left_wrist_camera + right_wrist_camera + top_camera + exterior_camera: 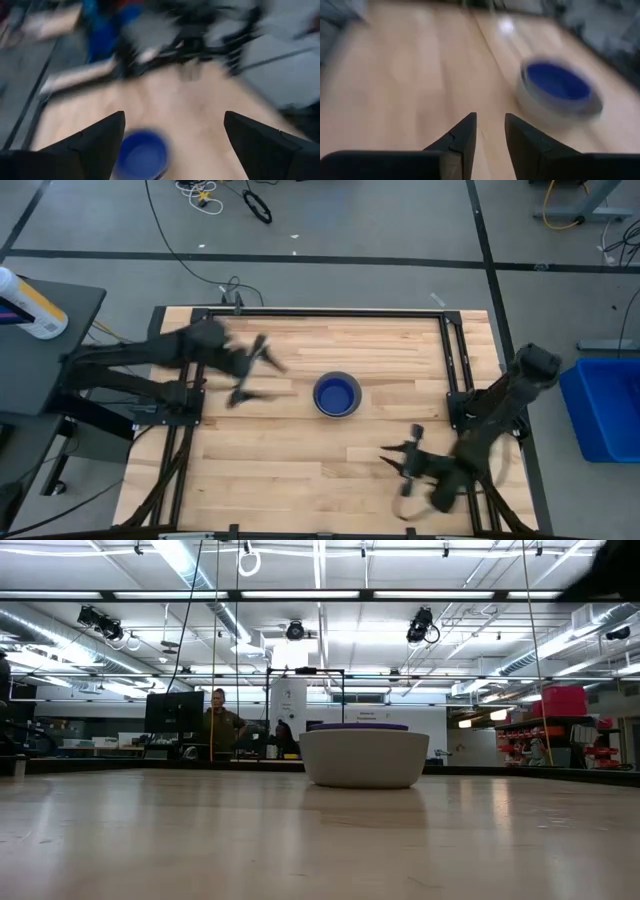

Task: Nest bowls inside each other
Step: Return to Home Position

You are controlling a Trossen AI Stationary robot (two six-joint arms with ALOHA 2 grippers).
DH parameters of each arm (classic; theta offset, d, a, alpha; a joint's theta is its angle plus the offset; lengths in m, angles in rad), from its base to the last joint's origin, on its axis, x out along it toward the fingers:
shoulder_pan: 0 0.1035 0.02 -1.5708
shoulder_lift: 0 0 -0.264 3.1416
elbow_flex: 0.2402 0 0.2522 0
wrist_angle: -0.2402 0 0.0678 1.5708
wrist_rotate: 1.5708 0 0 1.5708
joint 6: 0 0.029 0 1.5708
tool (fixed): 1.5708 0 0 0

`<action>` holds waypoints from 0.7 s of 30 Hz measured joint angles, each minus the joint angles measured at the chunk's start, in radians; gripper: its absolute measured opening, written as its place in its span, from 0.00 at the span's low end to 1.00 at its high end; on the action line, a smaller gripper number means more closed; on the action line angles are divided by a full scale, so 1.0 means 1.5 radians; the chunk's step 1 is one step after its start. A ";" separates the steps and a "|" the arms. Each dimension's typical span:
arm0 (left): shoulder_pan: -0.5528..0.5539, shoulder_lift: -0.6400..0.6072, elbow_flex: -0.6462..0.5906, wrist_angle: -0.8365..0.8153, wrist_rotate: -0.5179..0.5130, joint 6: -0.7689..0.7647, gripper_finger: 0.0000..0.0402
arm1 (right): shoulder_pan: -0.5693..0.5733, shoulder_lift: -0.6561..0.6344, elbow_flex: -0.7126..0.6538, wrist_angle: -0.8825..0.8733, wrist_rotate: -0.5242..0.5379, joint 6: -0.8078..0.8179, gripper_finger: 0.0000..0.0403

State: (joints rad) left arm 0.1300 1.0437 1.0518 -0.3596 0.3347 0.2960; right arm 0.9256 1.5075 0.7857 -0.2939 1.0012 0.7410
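Sitting mid-table, apparently nested bowls (336,394); both grippers apart.

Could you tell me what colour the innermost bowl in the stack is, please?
Dark blue: the innermost bowl sits inside the grey outer bowl, clearest in the high view.

Left wrist view: two dark fingers (95,145) of the left gripper (172,145) stand wide apart above the wooden bench (195,115). A dark blue bowl (141,154) lies between them, nearer one finger. Background blurred.
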 joint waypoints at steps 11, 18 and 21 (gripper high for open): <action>-0.073 -0.534 -0.494 0.188 0.018 -0.238 0.87 | 0.353 -0.362 -0.121 0.092 0.107 -0.099 0.27; -0.152 -0.684 -0.669 0.240 0.007 -0.309 0.87 | 0.441 -0.420 -0.399 0.665 0.049 -0.342 0.26; -0.190 -0.653 -0.681 0.248 -0.096 -0.311 0.87 | 0.442 -0.393 -0.521 0.970 -0.087 -0.481 0.26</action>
State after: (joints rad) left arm -0.1551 0.0642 0.0302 0.0128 0.1904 -0.1702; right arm 1.5889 0.9186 0.0047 1.1604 0.8699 0.0189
